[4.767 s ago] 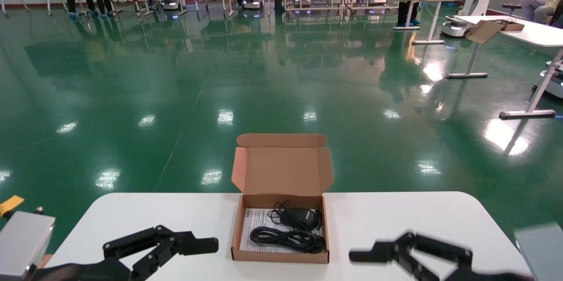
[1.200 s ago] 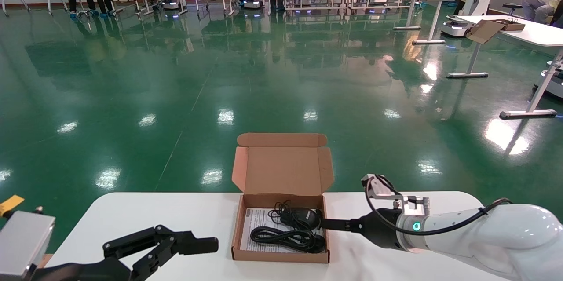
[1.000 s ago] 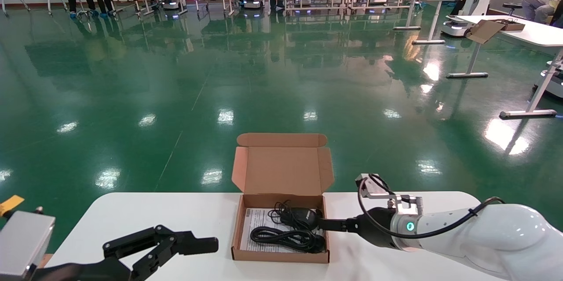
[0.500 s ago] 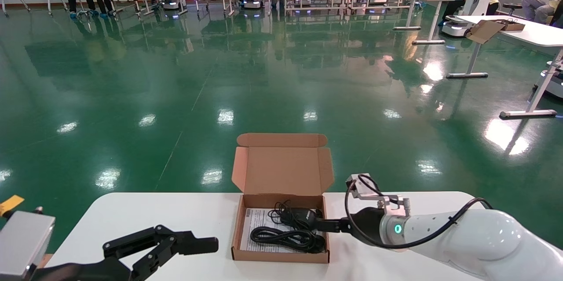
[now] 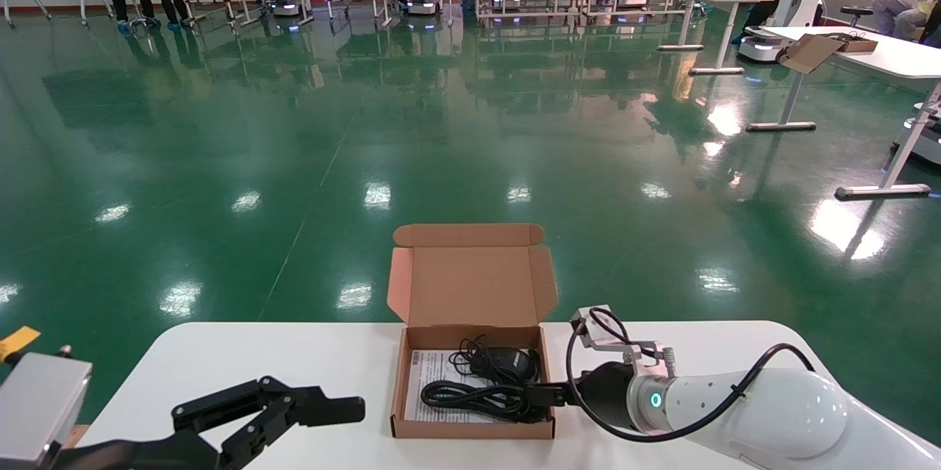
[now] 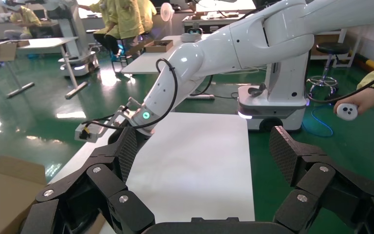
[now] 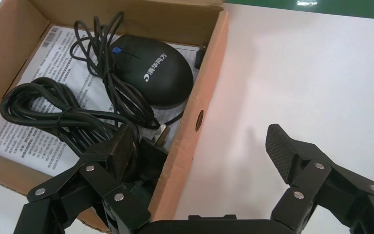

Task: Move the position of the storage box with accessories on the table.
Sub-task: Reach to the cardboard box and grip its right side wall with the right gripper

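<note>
The storage box [image 5: 470, 286], brown cardboard with its lid standing open, sits mid-table at the far edge of the white table [image 5: 294, 360]. Inside lie the accessories: a black mouse [image 7: 151, 68], a coiled black cable [image 7: 53, 114] and a printed paper sheet [image 7: 19, 141]. My right gripper [image 7: 200, 144] is open and straddles the box's right wall [image 7: 209, 87] near its front corner. One finger is inside over the cable, the other outside over bare table. My left gripper [image 6: 204, 146] is parked open and holds nothing at the table's front left.
My white right arm [image 5: 772, 418] lies across the table's right front. Green floor drops away just past the box's lid. Another white desk [image 5: 904, 62] with a cardboard box stands far right. People and carts are at the back.
My right arm came in from the front right edge to the box's right wall, then slid along it toward the front corner. The box shifted very slightly. The left arm stayed still.
</note>
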Controlling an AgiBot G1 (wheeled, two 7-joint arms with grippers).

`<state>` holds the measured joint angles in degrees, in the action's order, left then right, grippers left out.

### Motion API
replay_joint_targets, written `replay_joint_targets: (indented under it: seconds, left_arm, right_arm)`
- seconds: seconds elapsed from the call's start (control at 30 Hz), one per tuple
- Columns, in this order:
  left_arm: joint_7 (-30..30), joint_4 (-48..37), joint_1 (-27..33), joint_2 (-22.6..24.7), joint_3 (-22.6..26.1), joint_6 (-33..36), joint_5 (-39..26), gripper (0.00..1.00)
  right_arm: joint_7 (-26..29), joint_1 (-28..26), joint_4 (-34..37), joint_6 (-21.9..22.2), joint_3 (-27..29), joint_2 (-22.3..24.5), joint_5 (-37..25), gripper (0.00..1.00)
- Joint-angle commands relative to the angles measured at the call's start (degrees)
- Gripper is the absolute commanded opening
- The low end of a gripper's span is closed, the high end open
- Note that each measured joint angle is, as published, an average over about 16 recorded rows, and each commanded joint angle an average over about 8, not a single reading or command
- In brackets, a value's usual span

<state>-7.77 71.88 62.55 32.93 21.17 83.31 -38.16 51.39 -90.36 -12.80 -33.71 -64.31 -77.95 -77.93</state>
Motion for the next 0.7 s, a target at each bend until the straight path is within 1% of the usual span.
replay_joint_targets:
  seconds: [0.03,0.33,0.53,0.7]
  left_arm:
    - [0.0,0.0,0.0,0.0,0.0,0.0,0.0,1.0]
    - [0.0,0.0,0.0,0.0,0.0,0.0,0.0,1.0]
    - [0.0,0.0,0.0,0.0,0.0,0.0,0.0,1.0]
    - [0.0,0.0,0.0,0.0,0.01,0.0,0.0,1.0]
  right_arm:
    - [0.38,0.18,0.04,0.28,-0.53,0.02,-0.15,1.0]
    - [3.4,-0.87,0.77,2.35,-0.03,0.17,2.58,1.0]
    - [3.92,-1.81,1.91,1.65,-0.43,0.32,3.17,1.0]
    - [3.45,-1.52,2.62,1.07,-1.15,0.32,2.99,1.0]
